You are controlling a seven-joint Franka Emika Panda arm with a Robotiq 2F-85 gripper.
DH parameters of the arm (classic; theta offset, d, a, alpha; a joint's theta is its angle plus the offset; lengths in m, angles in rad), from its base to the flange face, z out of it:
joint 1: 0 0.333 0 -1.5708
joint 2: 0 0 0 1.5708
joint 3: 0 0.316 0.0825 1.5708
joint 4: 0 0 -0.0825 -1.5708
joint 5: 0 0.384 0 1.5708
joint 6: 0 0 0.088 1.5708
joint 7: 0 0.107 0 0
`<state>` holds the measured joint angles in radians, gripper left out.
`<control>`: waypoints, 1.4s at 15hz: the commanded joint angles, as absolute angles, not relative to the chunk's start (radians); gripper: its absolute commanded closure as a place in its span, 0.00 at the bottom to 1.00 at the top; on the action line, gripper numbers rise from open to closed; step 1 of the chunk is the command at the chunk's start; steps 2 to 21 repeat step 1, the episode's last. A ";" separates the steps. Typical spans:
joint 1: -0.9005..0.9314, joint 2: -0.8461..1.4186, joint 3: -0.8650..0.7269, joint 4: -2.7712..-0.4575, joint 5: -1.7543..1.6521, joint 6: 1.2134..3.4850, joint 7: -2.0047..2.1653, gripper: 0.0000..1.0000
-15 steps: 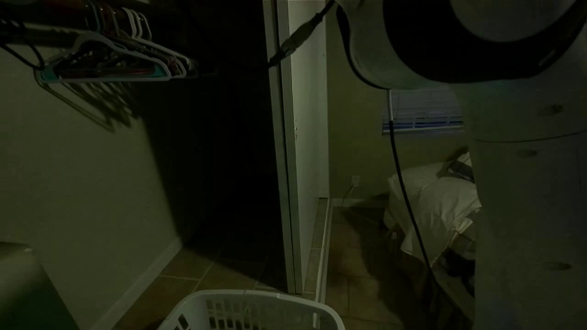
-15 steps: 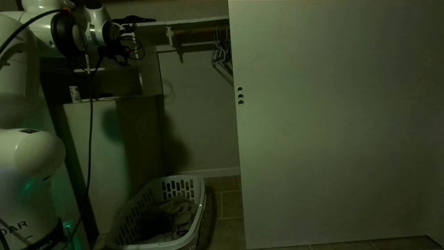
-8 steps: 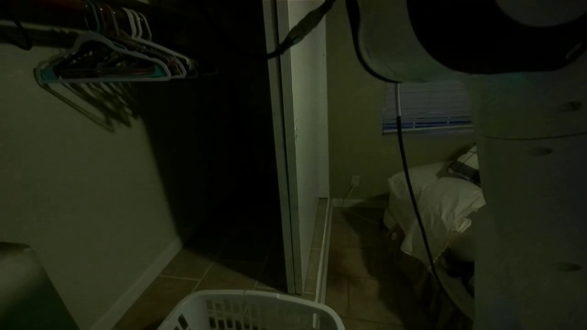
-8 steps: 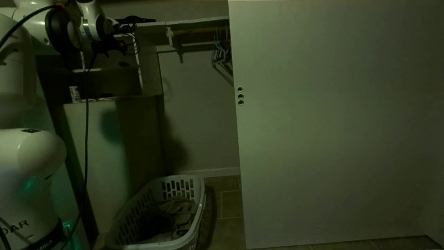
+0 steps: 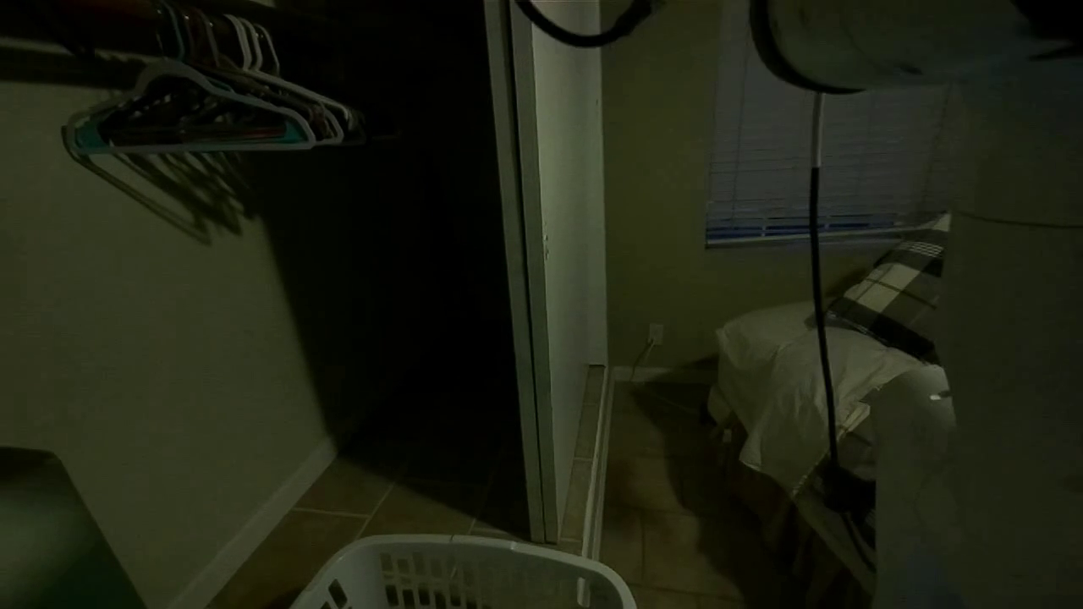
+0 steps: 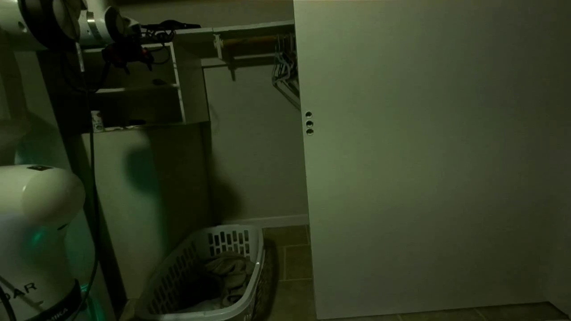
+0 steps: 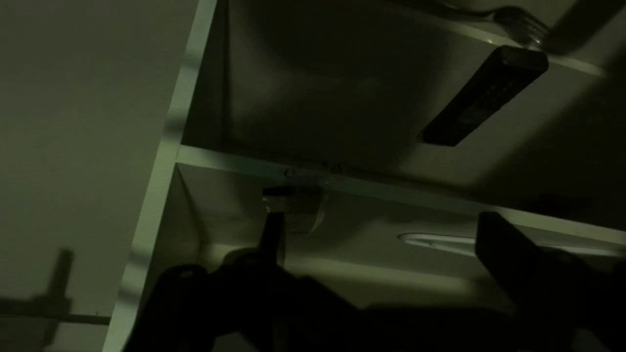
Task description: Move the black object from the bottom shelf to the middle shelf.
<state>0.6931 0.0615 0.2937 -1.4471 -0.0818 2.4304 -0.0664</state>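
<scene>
The black object looks like a small dark shape lying on the middle shelf, close to the unit's right side panel. My gripper hangs above and in front of that shelf, apart from the object. In the wrist view the gripper stands open, with nothing held between its widely parted fingers. Near the left fingertip there, a dark item with shiny clear edges sits by a shelf edge; whether it is the same object I cannot tell. A black remote-shaped bar lies in the neighbouring compartment.
On the bottom shelf stand a patterned cup and a dark flat item. A fork and a white slim loop show in the wrist view. Below is a laundry basket; a sliding door covers the right. Hangers hang from a rod.
My gripper has risen and drawn back from the middle shelf, the arm shifting with it. The dark object, at the fingers a second ago, now shows by itself on that shelf.
</scene>
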 commanded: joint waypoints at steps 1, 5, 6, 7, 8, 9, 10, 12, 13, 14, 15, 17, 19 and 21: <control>0.652 0.052 0.335 -1.457 -0.087 2.426 -0.064 0.00; 0.652 0.052 0.335 -1.457 -0.087 2.426 -0.064 0.00; 0.652 0.052 0.335 -1.457 -0.087 2.426 -0.064 0.00; 0.652 0.052 0.335 -1.457 -0.087 2.426 -0.064 0.00; 0.652 0.052 0.335 -1.457 -0.087 2.426 -0.064 0.00; 0.652 0.052 0.335 -1.457 -0.087 2.426 -0.064 0.00; 0.652 0.052 0.335 -1.457 -0.087 2.426 -0.064 0.00; 0.652 0.052 0.335 -1.457 -0.087 2.426 -0.064 0.00; 0.652 0.052 0.335 -1.457 -0.087 2.426 -0.064 0.00; 0.652 0.052 0.335 -1.457 -0.087 2.426 -0.064 0.00; 0.652 0.052 0.335 -1.457 -0.087 2.426 -0.064 0.00; 0.652 0.052 0.335 -1.457 -0.087 2.426 -0.064 0.00; 0.652 0.052 0.335 -1.457 -0.087 2.426 -0.064 0.00; 0.652 0.052 0.335 -1.457 -0.087 2.426 -0.064 0.00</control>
